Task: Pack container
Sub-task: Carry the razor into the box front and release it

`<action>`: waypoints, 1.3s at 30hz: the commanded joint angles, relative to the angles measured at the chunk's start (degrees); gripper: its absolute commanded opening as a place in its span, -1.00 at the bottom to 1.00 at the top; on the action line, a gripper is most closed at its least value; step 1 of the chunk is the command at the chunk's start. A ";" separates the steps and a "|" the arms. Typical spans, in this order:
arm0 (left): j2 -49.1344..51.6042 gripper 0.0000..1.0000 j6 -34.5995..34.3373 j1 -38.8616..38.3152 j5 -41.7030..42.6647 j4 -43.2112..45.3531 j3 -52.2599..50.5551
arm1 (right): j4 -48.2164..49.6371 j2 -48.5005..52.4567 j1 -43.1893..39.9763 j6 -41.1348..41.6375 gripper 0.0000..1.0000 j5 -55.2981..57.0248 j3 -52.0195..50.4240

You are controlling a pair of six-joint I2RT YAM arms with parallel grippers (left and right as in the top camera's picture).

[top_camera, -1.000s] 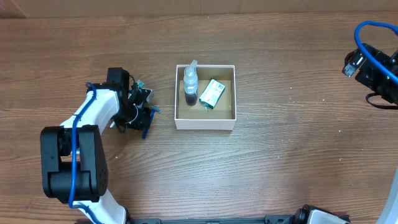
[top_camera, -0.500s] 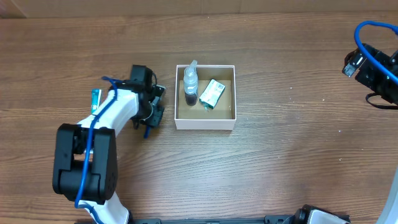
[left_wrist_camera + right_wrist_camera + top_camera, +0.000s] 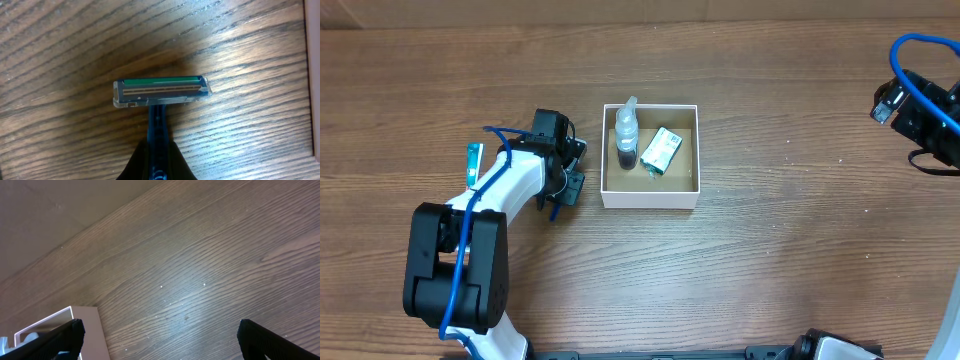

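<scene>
Container (image 3: 650, 198): square, white walls, brown floor; one wall just right of left gripper (image 3: 159, 167) jaws, which clamp a razor (image 3: 161, 92). Right gripper (image 3: 160, 330) jaws wide, only tabletop (image 3: 200, 255) between them

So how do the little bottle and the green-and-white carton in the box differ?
The bottle is see-through with dark liquid; the carton is opaque white and green. The bottle is round and longer; the carton is flat-sided and shorter. The bottle runs along the left wall; the carton lies slanted nearer the middle. Both sit inside the container.
</scene>
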 commanded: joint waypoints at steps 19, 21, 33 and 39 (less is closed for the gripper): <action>-4.83 -0.92 17.38 -12.90 9.11 -33.27 43.04 | 0.37 0.07 -0.17 0.00 1.00 -0.31 1.09; -4.70 -0.92 24.70 -18.60 7.85 -32.11 42.97 | 0.37 0.07 -0.17 0.00 1.00 -0.31 1.09; 10.08 -0.60 35.30 -25.14 5.62 -29.44 42.60 | 0.37 0.07 -0.17 0.00 1.00 -0.31 1.09; 7.39 -0.42 34.14 -25.11 2.95 -32.44 44.28 | 0.37 0.07 -0.17 0.00 1.00 -0.31 1.09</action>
